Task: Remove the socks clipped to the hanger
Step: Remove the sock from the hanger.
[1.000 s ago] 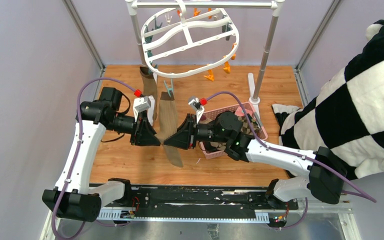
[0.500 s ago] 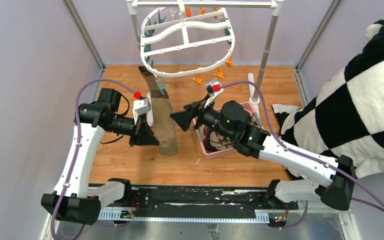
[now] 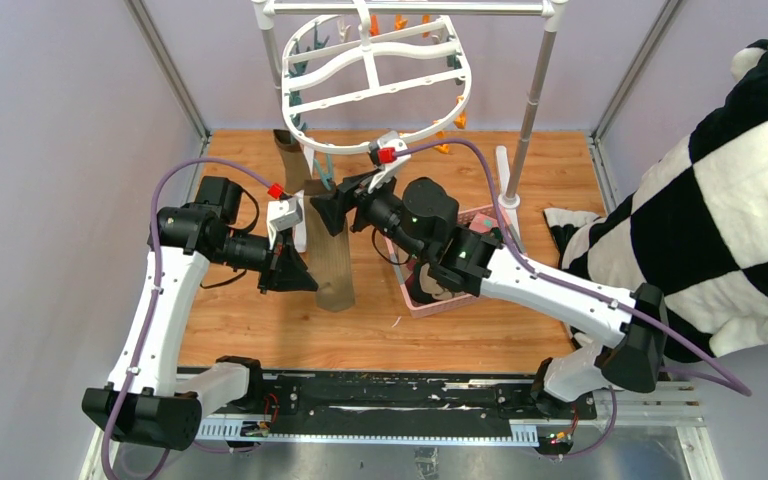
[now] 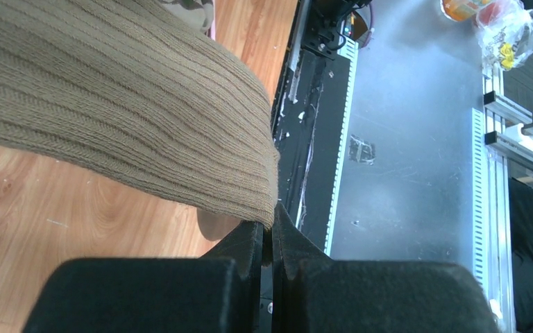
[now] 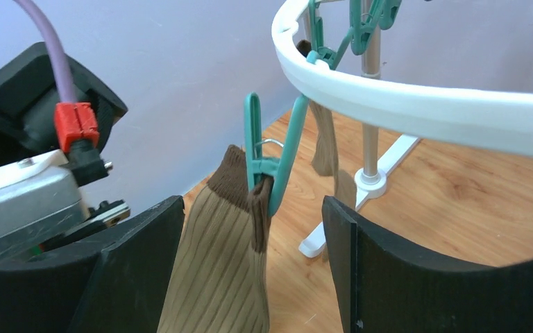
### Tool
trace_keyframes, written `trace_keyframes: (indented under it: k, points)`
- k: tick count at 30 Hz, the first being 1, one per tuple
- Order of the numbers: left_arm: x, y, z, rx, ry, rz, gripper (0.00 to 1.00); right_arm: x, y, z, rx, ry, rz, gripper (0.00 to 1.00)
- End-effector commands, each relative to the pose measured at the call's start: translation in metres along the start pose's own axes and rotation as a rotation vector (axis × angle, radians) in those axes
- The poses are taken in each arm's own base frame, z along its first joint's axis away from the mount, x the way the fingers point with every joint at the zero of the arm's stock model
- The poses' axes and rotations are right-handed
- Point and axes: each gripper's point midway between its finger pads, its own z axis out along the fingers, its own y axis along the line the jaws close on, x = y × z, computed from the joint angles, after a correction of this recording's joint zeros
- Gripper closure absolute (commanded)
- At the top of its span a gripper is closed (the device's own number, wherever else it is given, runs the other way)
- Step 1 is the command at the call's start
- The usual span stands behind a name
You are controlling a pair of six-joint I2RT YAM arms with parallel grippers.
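The white oval hanger [image 3: 375, 70] hangs from the rack at the back; its rim shows in the right wrist view [image 5: 416, 104]. An olive-brown ribbed sock [image 3: 332, 262] with a dark brown cuff hangs from a teal clip [image 5: 267, 163]. My left gripper [image 3: 300, 275] is shut on the sock's side edge [image 4: 125, 118], its fingertips pinching the fabric [image 4: 271, 232]. My right gripper [image 3: 335, 205] is open, its jaws on either side of the cuff and clip [image 5: 252, 208], touching neither. A second brown sock [image 3: 290, 160] hangs further back [image 5: 326, 139].
A pink slotted basket [image 3: 487, 214] holding socks sits under my right arm. The grey pole rack [image 3: 535, 90] with a white foot [image 3: 505, 180] stands at the back. A black-and-white checked plush cloth [image 3: 720, 200] fills the right side. Frame posts and walls close in the sides.
My right gripper has risen and moved left, from the sock's lower part to its cuff at the teal clip. The hanger and sock have swung slightly left. The left gripper has kept its hold.
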Motion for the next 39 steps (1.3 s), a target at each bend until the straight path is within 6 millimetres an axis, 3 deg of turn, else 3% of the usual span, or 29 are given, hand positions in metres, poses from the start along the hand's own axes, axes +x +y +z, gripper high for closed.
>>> trace_keyframes:
  k: [1,11,21,26,29,31,32,35,39]
  points:
    - [-0.005,-0.007,-0.003,-0.004,-0.007,0.022,1.00,-0.025,-0.001,0.011,0.040,-0.072,-0.047,0.23]
    - [-0.004,-0.007,-0.003,-0.011,-0.005,0.021,1.00,-0.039,-0.006,0.031,0.094,-0.139,-0.069,0.33]
    - [0.001,-0.005,-0.002,-0.014,0.007,0.010,1.00,-0.044,-0.005,0.038,0.090,-0.155,-0.042,0.70]
    - [0.005,-0.002,-0.002,-0.024,0.023,0.015,1.00,-0.043,-0.007,0.036,0.082,-0.155,-0.021,0.99]
    - [0.009,0.000,-0.002,-0.034,0.035,0.020,1.00,-0.042,-0.010,0.034,0.073,-0.154,0.015,1.00]
    - [0.011,0.000,-0.003,-0.043,0.044,0.027,1.00,-0.038,-0.010,0.033,0.056,-0.142,0.032,0.95]
    - [0.011,0.001,-0.004,-0.049,0.047,0.031,1.00,-0.035,-0.009,0.032,0.045,-0.134,0.039,0.86]
    - [0.011,-0.001,-0.006,-0.069,0.052,0.057,1.00,-0.025,-0.006,0.022,-0.006,-0.104,0.041,0.42]
    - [0.012,-0.003,-0.008,-0.085,0.055,0.088,1.00,-0.002,0.002,-0.005,-0.100,-0.044,0.022,0.22]
